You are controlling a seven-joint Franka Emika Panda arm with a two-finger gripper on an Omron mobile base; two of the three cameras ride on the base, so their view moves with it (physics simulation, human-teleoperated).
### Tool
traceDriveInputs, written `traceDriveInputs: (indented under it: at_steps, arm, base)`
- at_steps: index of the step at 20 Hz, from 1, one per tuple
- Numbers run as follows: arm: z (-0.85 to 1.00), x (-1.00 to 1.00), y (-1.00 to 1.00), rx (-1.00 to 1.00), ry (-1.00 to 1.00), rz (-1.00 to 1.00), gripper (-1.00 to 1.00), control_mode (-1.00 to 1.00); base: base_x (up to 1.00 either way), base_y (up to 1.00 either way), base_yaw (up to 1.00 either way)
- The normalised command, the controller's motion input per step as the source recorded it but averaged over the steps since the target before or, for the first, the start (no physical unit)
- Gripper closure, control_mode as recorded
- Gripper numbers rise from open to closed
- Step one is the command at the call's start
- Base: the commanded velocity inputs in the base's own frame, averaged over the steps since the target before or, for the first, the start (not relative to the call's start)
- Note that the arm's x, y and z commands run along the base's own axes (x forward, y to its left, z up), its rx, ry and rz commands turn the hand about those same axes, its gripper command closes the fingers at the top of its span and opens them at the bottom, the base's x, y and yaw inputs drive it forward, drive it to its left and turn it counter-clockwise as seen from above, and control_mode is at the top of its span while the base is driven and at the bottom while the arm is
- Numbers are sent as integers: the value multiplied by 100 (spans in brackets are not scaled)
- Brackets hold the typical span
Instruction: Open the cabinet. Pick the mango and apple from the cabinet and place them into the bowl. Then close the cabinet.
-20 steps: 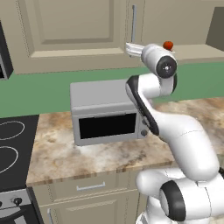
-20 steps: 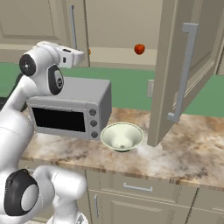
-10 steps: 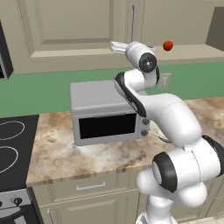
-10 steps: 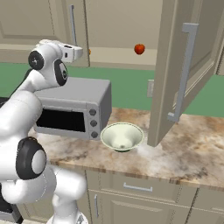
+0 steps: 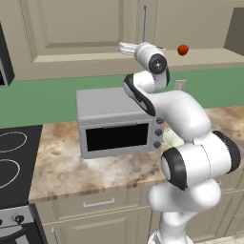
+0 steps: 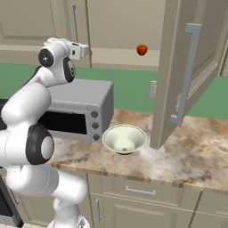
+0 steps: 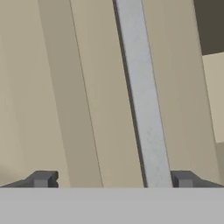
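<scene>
The cabinet's left door (image 5: 81, 28) is closed, and its right door (image 6: 176, 67) swings open over the counter. The apple (image 5: 182, 49) (image 6: 141, 49) sits on the open shelf. An orange sliver (image 6: 91, 52) beside my hand may be the mango; the rest of it is hidden. My gripper (image 5: 124, 47) (image 6: 84, 49) (image 7: 113, 179) is open at the bottom of the closed door. That door's silver bar handle (image 7: 144, 109) runs between the fingertips, nearer the right one, and they are not touching it. The bowl (image 6: 124, 139) stands empty on the counter right of the microwave.
A grey microwave (image 5: 119, 128) (image 6: 80, 111) stands on the marble counter (image 6: 191, 156) right under my arm. A black stovetop (image 5: 9, 157) lies to the left. The open door's handle (image 6: 187, 75) hangs above the counter right of the bowl. Low drawers (image 6: 142, 191) run below.
The hand moved a little forward to the closed door's handle, and the arm's elbow swung round. The gripper stayed open. Apple and bowl have not moved.
</scene>
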Motion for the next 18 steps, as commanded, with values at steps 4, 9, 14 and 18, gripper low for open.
traceDriveInputs:
  at_steps: [4,9,14,18]
  arm:
    - [0,99,0,0,0,-1,-100,-100]
    - [-1,58,0,0,2,-1,100,-100]
    - [0,0,0,0,0,0,100,-100]
    - [1,0,0,0,0,0,100,-100]
  base:
    - [0,0,0]
    - [0,0,0]
    - [0,0,0]
    - [0,0,0]
